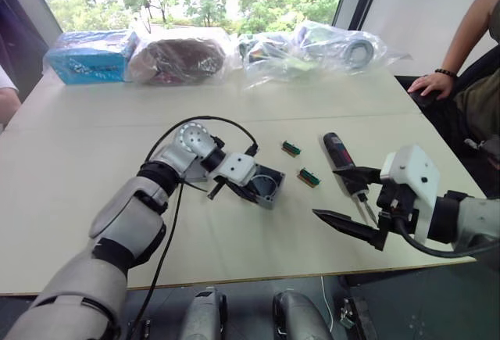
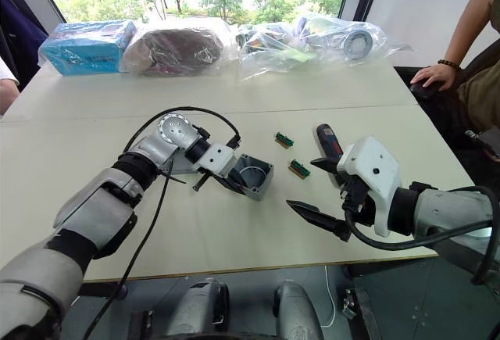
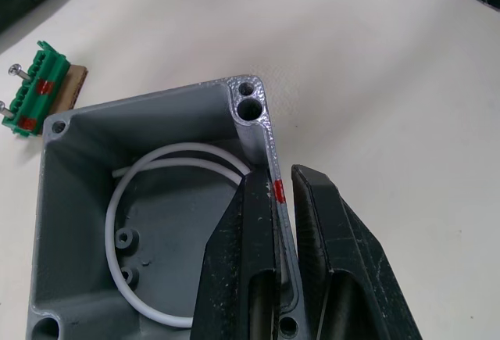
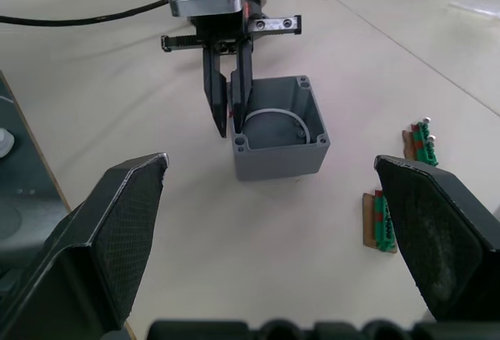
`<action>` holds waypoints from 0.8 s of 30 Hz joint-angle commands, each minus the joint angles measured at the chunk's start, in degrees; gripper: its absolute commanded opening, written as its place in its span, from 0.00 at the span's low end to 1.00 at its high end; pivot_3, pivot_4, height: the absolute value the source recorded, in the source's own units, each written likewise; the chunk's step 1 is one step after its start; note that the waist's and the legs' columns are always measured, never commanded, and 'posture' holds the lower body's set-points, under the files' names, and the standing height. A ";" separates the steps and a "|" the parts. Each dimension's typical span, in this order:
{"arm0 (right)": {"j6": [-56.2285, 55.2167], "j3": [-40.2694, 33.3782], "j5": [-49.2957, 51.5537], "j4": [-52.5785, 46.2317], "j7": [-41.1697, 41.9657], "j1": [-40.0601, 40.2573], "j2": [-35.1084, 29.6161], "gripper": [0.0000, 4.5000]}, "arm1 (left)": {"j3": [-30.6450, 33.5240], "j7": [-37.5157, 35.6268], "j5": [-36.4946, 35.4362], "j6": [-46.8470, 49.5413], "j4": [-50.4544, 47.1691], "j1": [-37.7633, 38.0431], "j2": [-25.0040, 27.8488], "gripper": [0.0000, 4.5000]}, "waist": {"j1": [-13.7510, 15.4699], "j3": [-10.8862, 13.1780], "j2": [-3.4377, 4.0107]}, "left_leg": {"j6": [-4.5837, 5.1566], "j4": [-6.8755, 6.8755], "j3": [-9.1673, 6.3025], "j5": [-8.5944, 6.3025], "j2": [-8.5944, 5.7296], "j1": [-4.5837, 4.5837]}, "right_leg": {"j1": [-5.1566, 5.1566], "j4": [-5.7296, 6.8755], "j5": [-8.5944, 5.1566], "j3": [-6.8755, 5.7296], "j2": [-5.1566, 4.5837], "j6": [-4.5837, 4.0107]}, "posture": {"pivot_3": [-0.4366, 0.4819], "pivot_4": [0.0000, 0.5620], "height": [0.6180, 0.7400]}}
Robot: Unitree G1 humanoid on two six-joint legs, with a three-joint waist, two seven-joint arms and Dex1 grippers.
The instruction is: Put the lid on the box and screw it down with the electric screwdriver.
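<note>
Nearest the robot, the right gripper [image 1: 350,199] hangs above the table [image 1: 94,144] with its two black fingers spread wide and nothing between them. Just beyond it the electric screwdriver [image 1: 341,159] lies flat on the table, untouched. To its left sit two small green-and-red blocks [image 1: 308,177], and left of those the box [image 4: 280,138] stands open side up — a white ring lies loose in its hollow. The left gripper [image 4: 228,98] is clamped on one wall of the box, one finger inside and one outside, by the red mark. I cannot pick out the lid. So by my reading the task has barely begun — lid placing and every screw remain. Bagged items [image 1: 180,55] line the far edge
</note>
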 commanded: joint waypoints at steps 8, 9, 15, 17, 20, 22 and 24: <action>-1.66 2.04 0.19 -0.57 -0.18 -2.54 -0.41 1.00 | 3.40 -0.18 -0.97 0.98 -1.31 -2.45 2.10 0.82 | -0.02 0.00 0.00 | 0.00 0.00 0.00 0.00 0.01 -0.01 | -0.01 0.00 0.00 0.00 0.01 0.00 | 0.48 0.27 1.00; -1.72 2.23 0.11 -0.52 -0.14 -2.65 -0.41 1.00 | 4.12 -0.18 -1.06 1.45 -1.81 -2.43 2.35 0.90 | -0.02 0.00 0.00 | 0.00 0.00 0.00 0.00 0.01 -0.01 | -0.02 0.00 0.00 0.00 0.01 0.00 | 0.48 0.27 1.00; -2.09 3.16 -0.19 0.05 0.30 -3.26 -0.11 1.00 | 11.92 2.00 -6.54 13.62 -12.99 0.49 8.52 1.00 | -0.05 0.00 0.01 | 0.00 0.00 -0.03 0.00 0.04 -0.05 | -0.06 0.02 0.01 0.00 0.01 0.01 | 0.48 0.27 1.00; -2.37 3.77 -0.49 0.73 0.65 -3.81 0.10 1.00 | 17.26 8.32 -7.46 19.40 -16.99 3.35 10.88 1.00 | -0.19 -0.01 0.01 | 0.00 0.00 -0.02 0.00 0.05 -0.04 | -0.06 0.03 0.01 0.00 0.01 0.01 | 0.48 0.27 1.00; -2.90 4.99 -1.33 1.41 1.20 -4.48 0.34 1.00 | 23.14 17.13 -8.09 31.15 -25.75 8.81 14.16 1.00 | -0.56 -0.01 0.02 | 0.00 0.00 -0.02 0.00 0.10 0.01 | -0.06 0.07 0.02 0.03 0.02 0.04 | 0.48 0.27 1.00; -3.30 5.69 -1.65 1.85 1.72 -4.85 0.47 1.00 | 26.92 26.08 -6.53 37.68 -30.90 12.34 15.86 1.00 | -0.51 -0.01 0.02 | 0.00 0.00 -0.03 0.00 0.08 0.03 | -0.06 0.18 0.03 0.02 0.02 0.06 | 0.48 0.27 1.00; -3.69 6.40 -2.21 2.41 2.53 -5.17 0.42 1.00 | 30.36 34.94 -4.37 43.82 -36.32 16.28 17.21 1.00 | -0.41 -0.01 0.02 | 0.00 0.00 -0.05 0.00 0.11 0.06 | -0.06 0.27 0.06 0.02 -0.01 0.11 | 0.48 0.27 1.00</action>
